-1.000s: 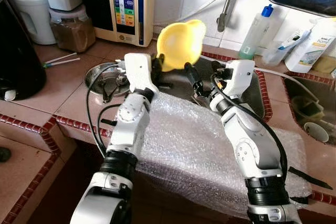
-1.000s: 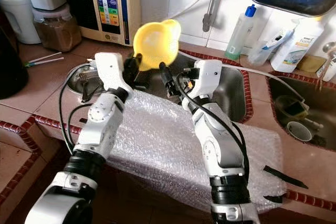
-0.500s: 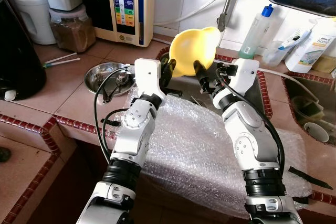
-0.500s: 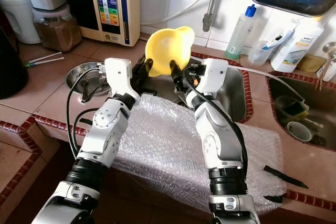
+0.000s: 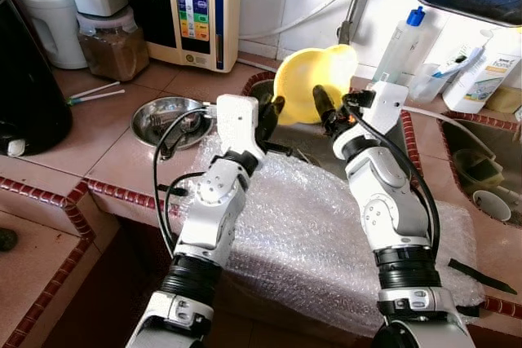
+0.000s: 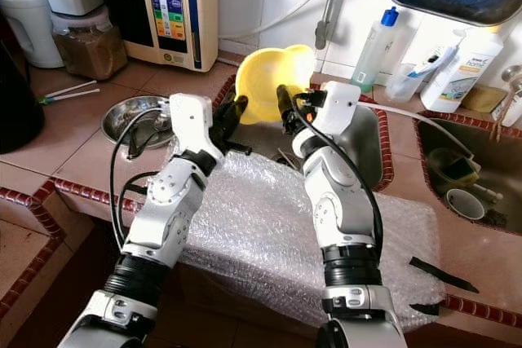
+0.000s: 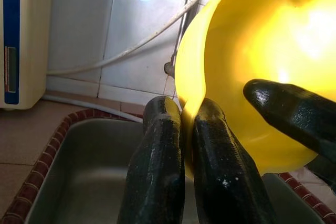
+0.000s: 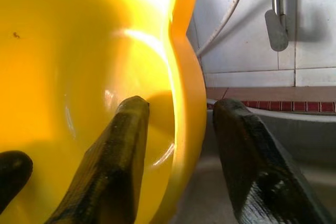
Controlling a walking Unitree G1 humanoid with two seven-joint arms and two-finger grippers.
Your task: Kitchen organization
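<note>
A yellow bowl (image 5: 314, 83), plastic with a pouring lip, is tipped on its side in the air above the steel sink (image 5: 391, 148), its hollow facing the robot. The left gripper (image 7: 181, 121) reaches up from the left and pinches the bowl's rim, fingers nearly together. The right gripper (image 8: 176, 124) straddles the opposite rim, one finger inside, one outside, with a gap to the outer finger. On the counter to the left sit a metal dish (image 5: 163, 116) and a jar (image 5: 110, 42); bubble wrap (image 5: 302, 226) lies under both forearms. Bottles (image 5: 400, 42) stand at right.
</note>
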